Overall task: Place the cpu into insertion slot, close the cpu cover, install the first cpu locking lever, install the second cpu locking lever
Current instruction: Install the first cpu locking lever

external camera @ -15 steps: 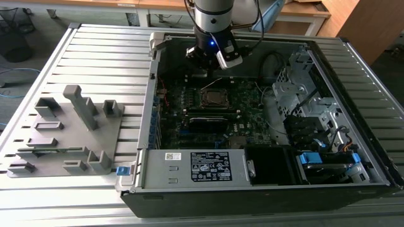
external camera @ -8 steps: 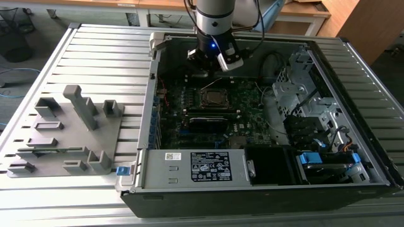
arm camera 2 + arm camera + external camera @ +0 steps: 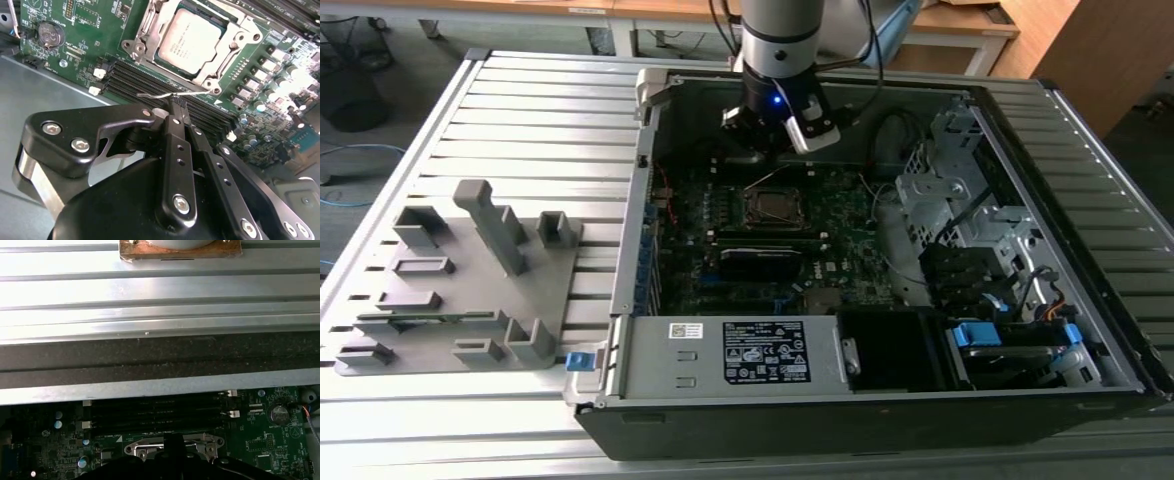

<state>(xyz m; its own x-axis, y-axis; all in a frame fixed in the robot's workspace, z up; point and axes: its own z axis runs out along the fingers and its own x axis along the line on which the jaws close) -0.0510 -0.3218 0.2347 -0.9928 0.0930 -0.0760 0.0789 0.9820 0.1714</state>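
Grey-silver metal of the cpu (image 3: 192, 42) is seen seated in the insertion slot (image 3: 169, 66), and the cpu cover (image 3: 146, 27) is laid flat around it. A thin wire locking lever (image 3: 150, 94) is pinched between the closed fingers (image 3: 172, 130) of the gripper (image 3: 176, 102) (whether it is the first or second cannot be told). A firm hold is probably needed, since the wire may slip. In the exterior view the arm (image 3: 781, 40) is held almost upright over the board (image 3: 854, 230).

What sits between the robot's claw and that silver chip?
In the second wrist view: a thin wire lever by the gripper, then long black slots, then the cpu cover rimming the cpu.
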